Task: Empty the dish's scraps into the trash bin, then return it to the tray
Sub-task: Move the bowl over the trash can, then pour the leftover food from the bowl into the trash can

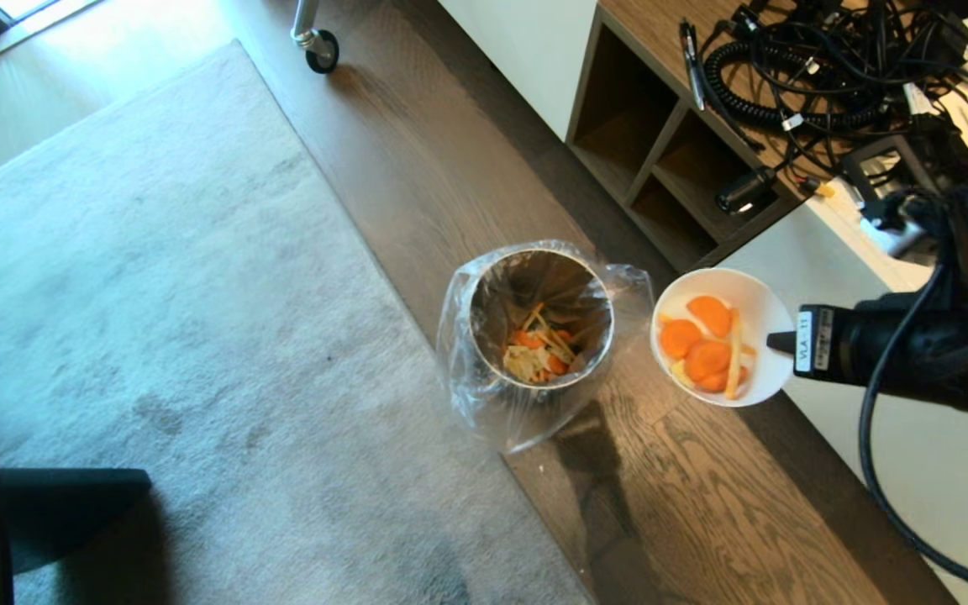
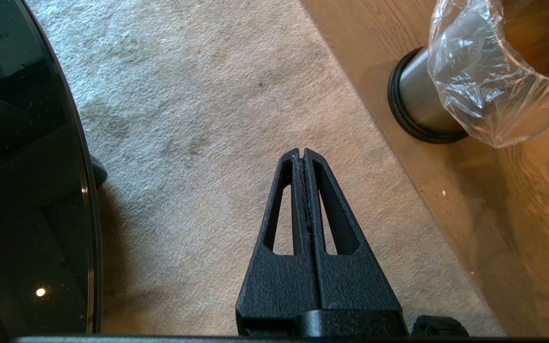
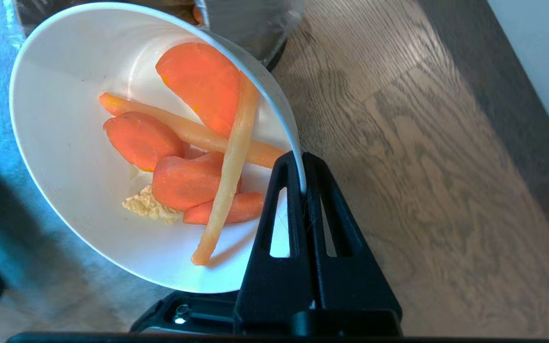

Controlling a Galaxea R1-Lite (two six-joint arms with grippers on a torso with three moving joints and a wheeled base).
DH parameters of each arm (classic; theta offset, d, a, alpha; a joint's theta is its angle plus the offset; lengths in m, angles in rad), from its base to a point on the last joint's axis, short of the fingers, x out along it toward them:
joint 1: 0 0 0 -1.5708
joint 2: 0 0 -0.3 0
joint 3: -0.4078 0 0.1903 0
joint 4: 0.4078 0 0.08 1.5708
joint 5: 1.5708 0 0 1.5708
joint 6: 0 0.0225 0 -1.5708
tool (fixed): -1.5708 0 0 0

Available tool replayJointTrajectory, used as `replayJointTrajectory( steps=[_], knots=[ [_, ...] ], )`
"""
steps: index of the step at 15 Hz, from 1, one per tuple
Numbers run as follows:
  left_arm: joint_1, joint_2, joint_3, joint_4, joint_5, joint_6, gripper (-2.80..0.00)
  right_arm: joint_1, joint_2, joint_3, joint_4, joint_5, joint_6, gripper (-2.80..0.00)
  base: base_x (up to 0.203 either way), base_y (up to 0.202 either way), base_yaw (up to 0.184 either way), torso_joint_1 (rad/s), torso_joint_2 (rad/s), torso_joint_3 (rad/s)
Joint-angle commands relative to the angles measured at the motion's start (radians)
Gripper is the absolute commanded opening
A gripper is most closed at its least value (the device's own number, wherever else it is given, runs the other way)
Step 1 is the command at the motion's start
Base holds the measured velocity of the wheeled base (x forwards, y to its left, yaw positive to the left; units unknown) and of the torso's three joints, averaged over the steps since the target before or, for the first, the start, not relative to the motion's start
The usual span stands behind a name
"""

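The white dish (image 1: 753,302) (image 3: 60,128) hangs in the air just right of the trash bin (image 1: 541,319), tilted a little, with my right gripper (image 1: 778,343) (image 3: 302,164) shut on its rim. Scraps (image 1: 702,344) (image 3: 193,147) of orange carrot slices and pale strips lie inside it. The metal bin with its clear bag (image 2: 489,81) stands on the wood floor and holds scraps (image 1: 539,349) at its bottom. My left gripper (image 2: 302,153) hangs shut and empty over the carpet, left of the bin. The tray is out of view.
A grey carpet (image 1: 156,294) covers the floor left of the bin. A wooden shelf unit (image 1: 660,151) with a heap of cables (image 1: 828,67) stands behind and right. The glossy black table edge (image 2: 26,190) lies at my left. A caster wheel (image 1: 321,50) is at the back.
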Motion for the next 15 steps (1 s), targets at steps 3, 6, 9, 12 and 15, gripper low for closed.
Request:
replayJointTrajectory(
  steps=[3, 6, 9, 12, 15],
  knots=[
    [0.000, 0.000, 0.000, 0.000, 0.001, -0.001, -2.80, 0.095, 0.130, -0.079, -0.016, -0.073, -0.070, -2.80, 0.000, 0.000, 0.000, 0.000, 0.00, 0.000],
    [0.000, 0.000, 0.000, 0.000, 0.001, -0.001, -2.80, 0.101, 0.196, -0.118, -0.089, -0.148, -0.129, -2.80, 0.000, 0.000, 0.000, 0.000, 0.00, 0.000],
    [0.000, 0.000, 0.000, 0.000, 0.001, -0.001, -2.80, 0.102, 0.217, -0.113, -0.191, -0.186, -0.228, -2.80, 0.000, 0.000, 0.000, 0.000, 0.00, 0.000],
    [0.000, 0.000, 0.000, 0.000, 0.001, -0.001, -2.80, 0.102, 0.221, -0.106, -0.313, -0.192, -0.400, -2.80, 0.000, 0.000, 0.000, 0.000, 0.00, 0.000],
    [0.000, 0.000, 0.000, 0.000, 0.001, -0.001, -2.80, 0.107, 0.240, -0.075, -0.509, -0.193, -0.619, -2.80, 0.000, 0.000, 0.000, 0.000, 0.00, 0.000]
  ],
)
